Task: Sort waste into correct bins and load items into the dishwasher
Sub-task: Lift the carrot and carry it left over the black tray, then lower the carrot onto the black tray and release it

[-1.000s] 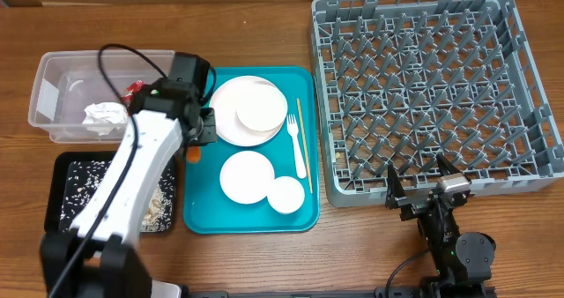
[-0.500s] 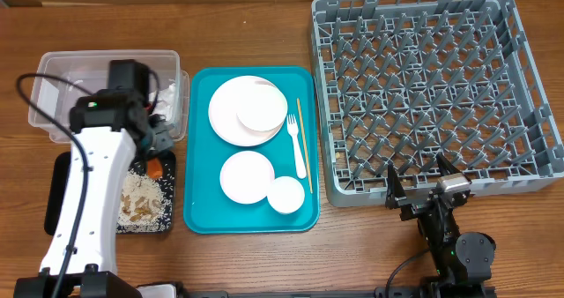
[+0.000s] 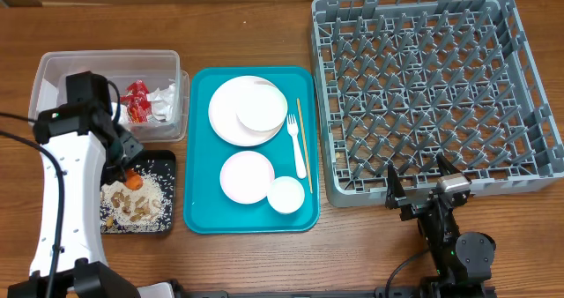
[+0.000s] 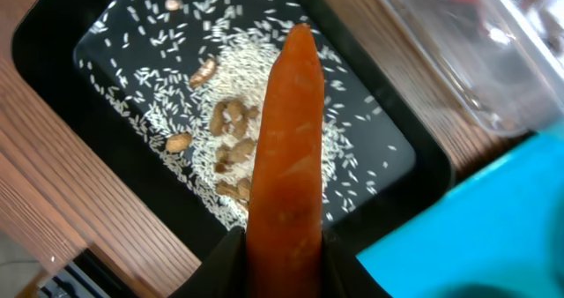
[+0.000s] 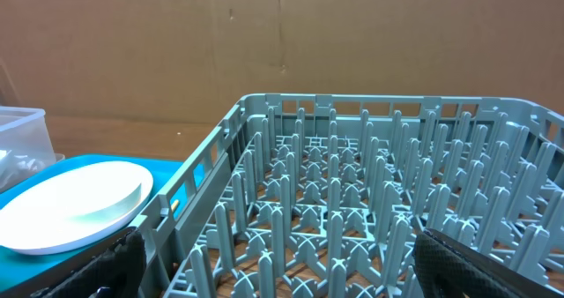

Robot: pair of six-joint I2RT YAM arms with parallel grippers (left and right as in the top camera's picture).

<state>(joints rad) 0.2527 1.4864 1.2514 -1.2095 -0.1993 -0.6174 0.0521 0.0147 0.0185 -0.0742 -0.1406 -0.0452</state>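
The left wrist view alone shows the grip closely. The left tool [image 4: 282,256] is drawn narrow on the thick end of the small orange carrot [image 4: 286,148], whose tip points out over the black tray [image 4: 53,69]. Below it, rice-like scraps [image 4: 238,130], white grains with a few tan lumps, are spread across the tray floor.

The overhead view places this at the near left of the worktop [image 3: 264,263]. The carrot is over the far part of the tray, and the left arm [image 3: 66,201] hides the tray's left side. Just beyond stands the clear tub [image 3: 48,86], holding the red wrapper [image 3: 136,101] and a white napkin [image 3: 164,100].

The right tool [image 3: 420,192] stands wide and empty at the near edge of the grey dish rack [image 3: 529,86]; its wrist view looks across the rack's pegs. Between tub and rack lies the teal tray [image 3: 198,201], carrying plates [image 3: 231,113], a cup [image 3: 286,195], a white fork [image 3: 296,148] and a wooden stick [image 3: 303,135].
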